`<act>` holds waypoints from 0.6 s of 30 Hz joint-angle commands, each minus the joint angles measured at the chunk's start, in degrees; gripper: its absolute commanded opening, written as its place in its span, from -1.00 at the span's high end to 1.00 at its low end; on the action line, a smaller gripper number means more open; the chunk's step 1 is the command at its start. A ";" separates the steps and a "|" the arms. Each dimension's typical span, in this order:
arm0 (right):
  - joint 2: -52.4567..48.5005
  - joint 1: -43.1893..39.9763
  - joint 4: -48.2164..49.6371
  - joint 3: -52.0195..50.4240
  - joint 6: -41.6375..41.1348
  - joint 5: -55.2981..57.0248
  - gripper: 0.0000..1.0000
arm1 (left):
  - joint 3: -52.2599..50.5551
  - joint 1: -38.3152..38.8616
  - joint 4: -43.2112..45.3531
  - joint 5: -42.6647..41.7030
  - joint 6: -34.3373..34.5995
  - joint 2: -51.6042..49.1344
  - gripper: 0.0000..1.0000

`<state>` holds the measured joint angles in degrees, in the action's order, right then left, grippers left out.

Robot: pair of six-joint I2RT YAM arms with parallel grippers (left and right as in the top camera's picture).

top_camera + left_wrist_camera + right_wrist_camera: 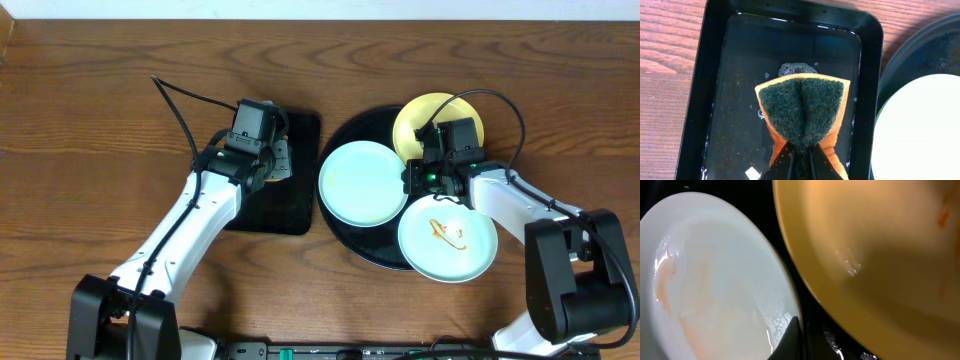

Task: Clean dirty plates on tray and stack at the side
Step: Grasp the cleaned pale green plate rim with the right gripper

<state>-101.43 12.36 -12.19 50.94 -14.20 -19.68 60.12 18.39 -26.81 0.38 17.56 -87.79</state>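
Black tray (370, 245), yellow plate (425, 118), mint plates (362, 183), green-and-orange sponge (802, 107)

On the bench (100, 120) two trays sit side by side, the rectangular tray (283, 210) on the left and the round tray (352, 243) on the right, nearly touching. Three plates lie on the round tray: the left plate (363, 183), the far plate (430, 115) behind it to the right, and the near plate (448, 240) overhanging the right front rim. A sponge (802, 110) pinched in the left gripper (801, 148) is over the rectangular tray
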 commanded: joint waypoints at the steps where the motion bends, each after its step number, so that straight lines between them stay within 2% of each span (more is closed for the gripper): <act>1: 3.89 -0.35 0.20 1.55 4.87 -2.40 0.97 | -0.11 -0.11 -0.15 0.48 -0.96 -0.22 0.83; 5: 9.11 -0.33 0.20 2.34 6.64 2.12 0.98 | -0.11 -0.11 -0.15 0.48 -0.96 -0.22 0.84; 12: 14.67 1.38 -0.92 2.34 13.07 18.97 0.97 | -0.11 -0.11 -0.15 0.48 -0.96 -0.22 0.82; 18: 17.70 6.88 0.13 2.51 18.99 32.30 0.97 | -0.11 -0.11 -0.11 0.48 -0.96 -0.22 0.80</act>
<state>-85.93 16.29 -12.56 52.47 -0.16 3.09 60.12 18.39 -26.83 0.38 17.56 -87.79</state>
